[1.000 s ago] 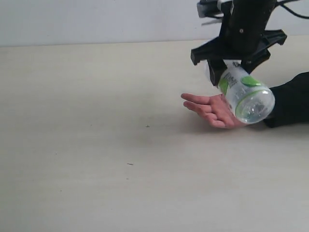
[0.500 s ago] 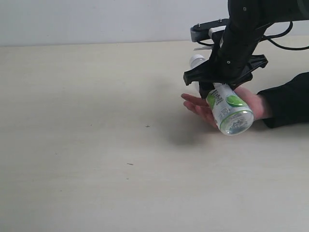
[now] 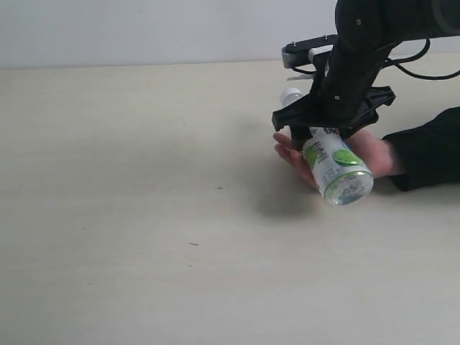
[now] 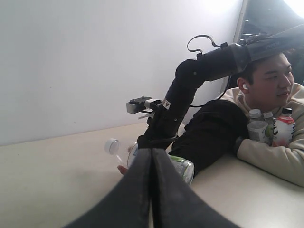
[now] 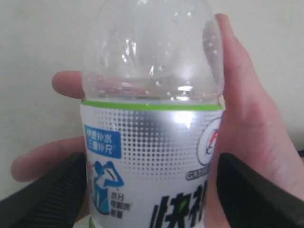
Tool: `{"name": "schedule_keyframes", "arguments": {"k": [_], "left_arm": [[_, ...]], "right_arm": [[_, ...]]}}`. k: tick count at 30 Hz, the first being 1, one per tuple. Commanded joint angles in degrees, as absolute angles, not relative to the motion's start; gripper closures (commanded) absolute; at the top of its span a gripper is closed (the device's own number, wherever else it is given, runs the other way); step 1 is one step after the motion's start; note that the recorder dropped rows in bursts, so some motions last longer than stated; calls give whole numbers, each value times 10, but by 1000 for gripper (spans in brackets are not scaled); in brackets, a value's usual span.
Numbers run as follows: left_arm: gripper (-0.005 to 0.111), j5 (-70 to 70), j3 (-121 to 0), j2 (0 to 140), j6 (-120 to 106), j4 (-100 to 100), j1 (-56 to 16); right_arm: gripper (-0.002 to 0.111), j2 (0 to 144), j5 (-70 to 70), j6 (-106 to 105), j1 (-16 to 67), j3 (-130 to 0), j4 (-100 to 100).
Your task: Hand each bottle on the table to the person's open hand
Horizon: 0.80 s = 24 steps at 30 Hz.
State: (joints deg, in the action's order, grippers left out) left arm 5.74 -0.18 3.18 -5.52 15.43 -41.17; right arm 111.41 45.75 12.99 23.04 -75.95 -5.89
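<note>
My right gripper (image 3: 332, 122) is shut on the green-and-blue bottle (image 3: 334, 162), which lies tilted, its clear base toward the camera and its white cap (image 3: 290, 95) toward the far side. The bottle rests in the person's open hand (image 3: 370, 151) just above the table (image 3: 144, 180). In the right wrist view the bottle (image 5: 152, 142) fills the frame over the palm (image 5: 247, 128), with black fingers (image 5: 57, 194) on both sides. My left gripper (image 4: 152, 152) is shut and empty, away from the handover. Three other bottles (image 4: 266, 128) sit in the person's arm.
The person's black sleeve (image 3: 431, 151) lies along the table's right edge. In the left wrist view the person (image 4: 266, 85) sits behind the table's far corner, and my right arm (image 4: 190, 85) reaches down in front of them.
My right gripper came down and slightly left with the bottle, from above the wrist to resting in the palm. The hand's fingers are now partly hidden behind the bottle.
</note>
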Motion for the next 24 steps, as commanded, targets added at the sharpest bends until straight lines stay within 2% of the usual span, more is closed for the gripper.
{"name": "schedule_keyframes", "arguments": {"k": [1,4,6,9,11,12,15,16,17,18,19,20,24], "left_arm": [[106,60,0,31,-57,155,-410],[106,60,0,31,-57,155,-410],[106,60,0,31,-57,155,-410],[106,60,0,31,-57,155,-410],[106,60,0,31,-57,155,-410],[106,60,0,31,-57,155,-410],[106,60,0,31,-57,155,-410],[106,60,0,31,-57,155,-410],[106,60,0,31,-57,155,-410],[106,60,0,31,-57,155,-410],[106,60,0,31,-57,155,-410],[106,60,0,31,-57,155,-410],[106,60,0,31,-57,155,-410]], "right_arm": [[21,1106,454,131,229,-759,-65],[16,1078,453,131,230,-759,-65],[16,1049,453,130,230,-759,-66],[18,990,487,78,230,-756,-66],[23,946,504,59,230,-740,-66],[27,925,508,53,230,-729,-66],[50,837,502,41,230,-670,-54],[62,793,490,41,230,-634,-38],[80,722,466,41,230,-571,-14],[89,683,446,41,230,-533,6],[103,616,420,41,230,-468,28],[108,574,411,41,230,-430,35],[108,417,336,73,230,-331,87]]}}
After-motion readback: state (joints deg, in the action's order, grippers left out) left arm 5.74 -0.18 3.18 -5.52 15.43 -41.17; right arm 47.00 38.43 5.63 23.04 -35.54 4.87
